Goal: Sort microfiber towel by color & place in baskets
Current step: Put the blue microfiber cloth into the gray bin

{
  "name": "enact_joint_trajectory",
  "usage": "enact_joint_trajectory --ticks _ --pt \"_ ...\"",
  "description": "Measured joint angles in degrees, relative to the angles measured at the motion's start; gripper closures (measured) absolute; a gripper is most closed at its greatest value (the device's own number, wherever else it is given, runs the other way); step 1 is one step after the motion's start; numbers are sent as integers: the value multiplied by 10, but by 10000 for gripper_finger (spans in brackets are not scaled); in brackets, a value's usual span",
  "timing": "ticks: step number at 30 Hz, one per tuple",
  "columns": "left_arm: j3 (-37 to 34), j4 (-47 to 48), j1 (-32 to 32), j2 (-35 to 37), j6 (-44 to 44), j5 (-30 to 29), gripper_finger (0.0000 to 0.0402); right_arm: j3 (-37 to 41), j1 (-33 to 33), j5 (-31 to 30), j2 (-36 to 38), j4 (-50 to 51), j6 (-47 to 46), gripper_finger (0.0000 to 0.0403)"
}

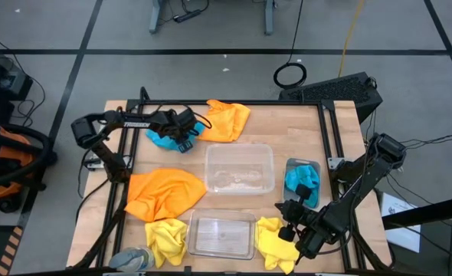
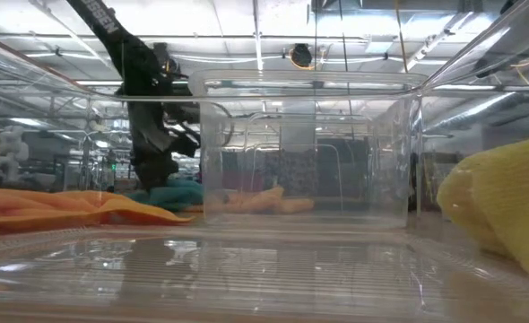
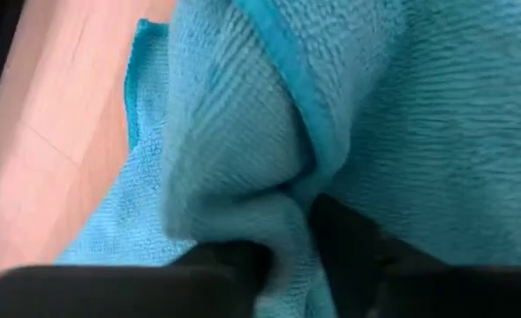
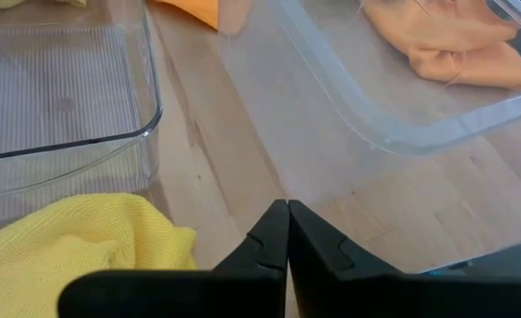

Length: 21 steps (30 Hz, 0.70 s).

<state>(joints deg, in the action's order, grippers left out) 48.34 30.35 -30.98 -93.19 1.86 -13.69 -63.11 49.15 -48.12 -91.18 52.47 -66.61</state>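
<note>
Blue towel [image 1: 165, 139] lies upper left of the high view, pinched between the left gripper [image 1: 181, 132] fingers. The thin fold may slip when lifted. Right gripper [image 1: 287, 208] waits shut, lower right.

blue towel [image 1: 165, 139]: mostly hidden under left gripper [image 1: 181, 135]
grey thing [image 1: 131, 259]: cut by bottom edge in high view, identity unclear
narrow basket [image 1: 302, 182]: slightly covered by right arm
</note>
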Motion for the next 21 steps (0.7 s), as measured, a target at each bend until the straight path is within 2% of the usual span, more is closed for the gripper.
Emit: enact_joint_trajectory --ticks 3,4,8,11,16,21 --pt "0 3 0 4 -5 0 374 0 0 0 0 0 0 403" --pt "0 8 0 11 -11 0 385 0 0 0 0 0 0 403" --pt "0 30 4 61 -16 -5 382 0 0 -4 0 -1 0 403" --pt "0 51 13 122 -30 -6 384 0 0 -28 0 -11 0 403" --pt "0 77 47 245 -55 -6 389 0 -1 -93 0 -50 31 403" --pt "0 80 102 364 -93 -1 390 0 -9 -180 0 -176 138 403"
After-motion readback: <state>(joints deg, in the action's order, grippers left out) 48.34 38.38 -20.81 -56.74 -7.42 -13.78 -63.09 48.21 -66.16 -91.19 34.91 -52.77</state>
